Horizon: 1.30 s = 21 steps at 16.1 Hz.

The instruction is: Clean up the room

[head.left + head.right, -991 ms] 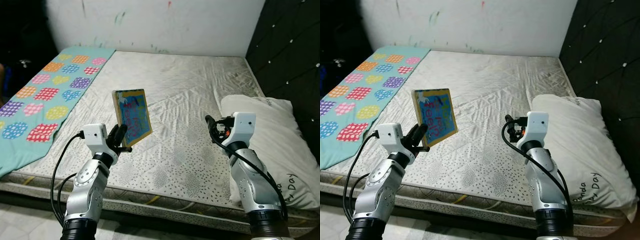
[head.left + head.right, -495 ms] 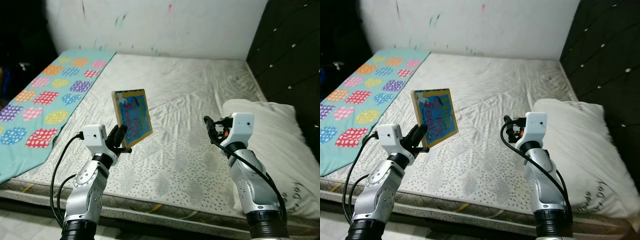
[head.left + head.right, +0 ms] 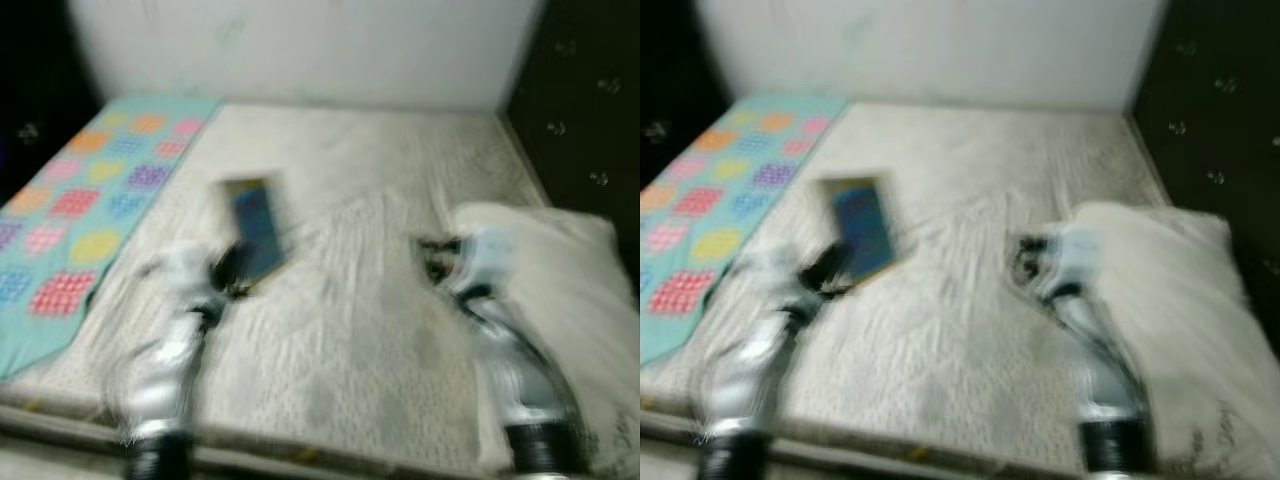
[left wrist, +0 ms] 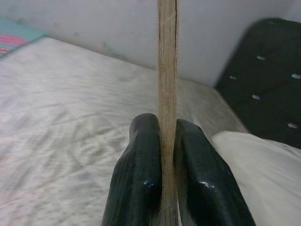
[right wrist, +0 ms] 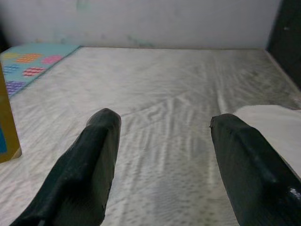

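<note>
The left gripper (image 4: 167,141) has its two black fingers (image 4: 141,160) pressed flat against both faces of a thin board book (image 4: 167,70), seen edge-on from the wrist as a pale, layered cardboard strip standing upright between them. In the head views, which are badly blurred, the same book (image 3: 256,226) shows as a blue cover with a yellowish border, lifted above the mattress (image 3: 370,200) on the robot's left side and tilted a little.

The right gripper (image 5: 164,141) has its fingers (image 5: 94,155) spread wide with nothing between them; it hovers over the mattress near the white pillow (image 5: 268,122). A corner of the book, yellow border and blue face, shows at the edge of the right wrist view. In the head views the right gripper (image 3: 432,258) sits just beside the pillow (image 3: 560,270), which lies along the robot's right edge of the bed.

The mattress is off-white with a quilted, speckled cover. On its far left lies a teal blanket (image 3: 70,190) with patches of pink, orange, yellow and purple. A pale wall (image 3: 300,50) stands behind the bed, and a dark tufted headboard (image 3: 590,100) rises on the right.
</note>
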Motion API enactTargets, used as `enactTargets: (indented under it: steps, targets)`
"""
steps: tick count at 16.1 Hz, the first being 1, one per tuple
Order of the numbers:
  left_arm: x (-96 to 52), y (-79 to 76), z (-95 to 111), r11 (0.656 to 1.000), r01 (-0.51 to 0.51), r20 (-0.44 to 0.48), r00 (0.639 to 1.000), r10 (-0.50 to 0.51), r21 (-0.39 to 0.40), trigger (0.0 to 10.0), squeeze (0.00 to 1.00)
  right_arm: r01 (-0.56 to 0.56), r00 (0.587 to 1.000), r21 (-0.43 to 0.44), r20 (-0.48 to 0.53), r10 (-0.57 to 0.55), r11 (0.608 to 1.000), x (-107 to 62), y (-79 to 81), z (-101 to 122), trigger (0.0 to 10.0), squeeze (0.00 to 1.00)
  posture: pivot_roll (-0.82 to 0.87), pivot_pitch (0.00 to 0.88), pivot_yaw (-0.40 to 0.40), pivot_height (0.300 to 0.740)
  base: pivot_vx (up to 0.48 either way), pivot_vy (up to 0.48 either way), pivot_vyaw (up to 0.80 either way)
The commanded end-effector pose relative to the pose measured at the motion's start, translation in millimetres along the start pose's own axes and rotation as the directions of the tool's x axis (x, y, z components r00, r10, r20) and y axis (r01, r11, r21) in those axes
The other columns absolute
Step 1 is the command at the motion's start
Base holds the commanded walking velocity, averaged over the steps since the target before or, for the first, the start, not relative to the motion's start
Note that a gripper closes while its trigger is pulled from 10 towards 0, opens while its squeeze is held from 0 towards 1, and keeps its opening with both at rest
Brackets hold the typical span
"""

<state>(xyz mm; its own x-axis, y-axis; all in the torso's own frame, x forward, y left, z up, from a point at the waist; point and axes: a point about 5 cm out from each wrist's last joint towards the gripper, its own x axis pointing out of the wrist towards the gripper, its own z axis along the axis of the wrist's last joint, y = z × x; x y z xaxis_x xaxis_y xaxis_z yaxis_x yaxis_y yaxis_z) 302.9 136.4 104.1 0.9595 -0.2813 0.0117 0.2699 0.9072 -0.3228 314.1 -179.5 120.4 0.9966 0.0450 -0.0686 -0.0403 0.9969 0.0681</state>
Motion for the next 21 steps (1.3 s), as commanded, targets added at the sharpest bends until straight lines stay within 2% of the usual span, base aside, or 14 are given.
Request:
enactTargets:
  steps: [1, 8, 12, 21]
  targets:
    - [-5.4, 21.1, 9.1, 0.995, -0.096, 0.016, 0.995, 0.096, 0.037, 10.0, 0.0, -0.063, 0.998, 0.013, 0.021, 0.063, 0.998, 3.4, 21.1, 4.7, 10.0, 0.0, -0.2, 0.0, 0.015, 0.74, 0.0, 0.0, 0.0]
    - [-5.0, 20.8, 9.5, 0.994, -0.104, 0.016, 0.994, 0.104, 0.043, 10.0, 0.0, -0.059, 0.998, 0.026, 0.009, 0.059, 0.998, 3.3, 20.2, 3.2, 10.0, 0.0, -0.19, 0.0, 0.012, 0.74, 0.0, 0.0, 0.0]
    - [-5.6, 20.1, 8.6, 0.994, -0.102, 0.015, 0.995, 0.101, 0.044, 10.0, 0.0, -0.062, 0.998, 0.033, 0.011, 0.061, 0.998, 3.0, 20.7, 3.4, 10.0, 0.0, -0.19, 0.0, 0.009, 0.74, 0.0, 0.0, -0.77]
    - [-5.8, 18.5, 6.8, 0.994, -0.097, 0.01, 0.995, 0.097, 0.04, 10.0, 0.0, -0.072, 0.997, 0.027, 0.012, 0.072, 0.997, 4.0, 21.5, 3.6, 10.0, 0.0, -0.19, 0.0, 0.004, 0.74, 0.0, -0.388, 0.0]
